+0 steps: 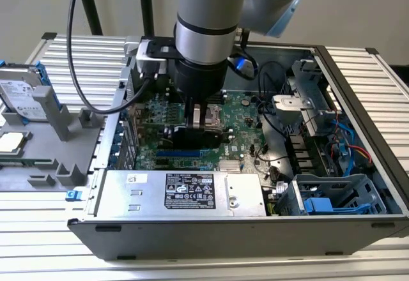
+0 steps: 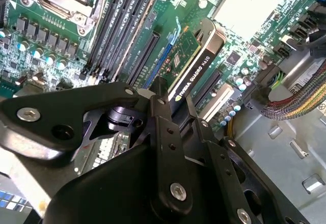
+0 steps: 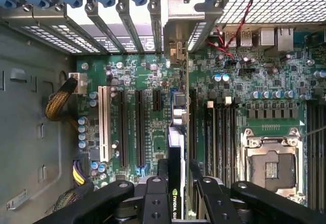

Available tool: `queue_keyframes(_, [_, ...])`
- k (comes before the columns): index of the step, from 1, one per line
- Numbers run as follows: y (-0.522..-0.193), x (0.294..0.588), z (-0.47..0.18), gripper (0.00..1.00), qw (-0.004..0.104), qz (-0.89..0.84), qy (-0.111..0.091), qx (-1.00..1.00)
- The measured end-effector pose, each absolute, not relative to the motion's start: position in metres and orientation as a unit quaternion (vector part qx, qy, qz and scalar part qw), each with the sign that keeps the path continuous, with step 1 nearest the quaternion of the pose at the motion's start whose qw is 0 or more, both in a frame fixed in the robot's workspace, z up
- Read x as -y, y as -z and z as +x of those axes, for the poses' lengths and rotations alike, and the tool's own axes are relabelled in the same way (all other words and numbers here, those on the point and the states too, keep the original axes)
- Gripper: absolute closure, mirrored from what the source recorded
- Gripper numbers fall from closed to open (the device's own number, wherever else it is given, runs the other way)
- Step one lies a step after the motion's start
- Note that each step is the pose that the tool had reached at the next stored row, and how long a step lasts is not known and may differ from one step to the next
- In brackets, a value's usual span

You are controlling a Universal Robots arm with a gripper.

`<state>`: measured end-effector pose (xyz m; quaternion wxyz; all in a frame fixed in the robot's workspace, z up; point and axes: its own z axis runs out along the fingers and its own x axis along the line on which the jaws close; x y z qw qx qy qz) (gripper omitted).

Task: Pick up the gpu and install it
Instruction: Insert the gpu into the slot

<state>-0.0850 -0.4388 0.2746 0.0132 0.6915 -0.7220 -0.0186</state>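
Black claw (image 3: 175,183) pinches the gpu (image 3: 175,147) edge-on over motherboard (image 3: 147,71) slots, RAM slots (image 3: 221,132) beside.

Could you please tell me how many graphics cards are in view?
1: the gpu, held edge-on by the gripper above the motherboard; others could be hidden under the arm.

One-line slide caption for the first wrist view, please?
The hand holds the gpu on edge over the motherboard and its expansion slots.

My arm (image 1: 203,19) is a silver cylinder with a pale blue joint cap. My gripper (image 2: 175,132) has black linkage fingers (image 3: 154,203) with silver screws. A black cable (image 1: 80,70) loops beside my arm.
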Motion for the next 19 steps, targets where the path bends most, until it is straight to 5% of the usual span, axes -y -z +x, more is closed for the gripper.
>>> queue_keyframes(19, [-0.2673, 0.4409, -0.0936, 1.0, 0.013, 0.692, 0.019, 0.722])
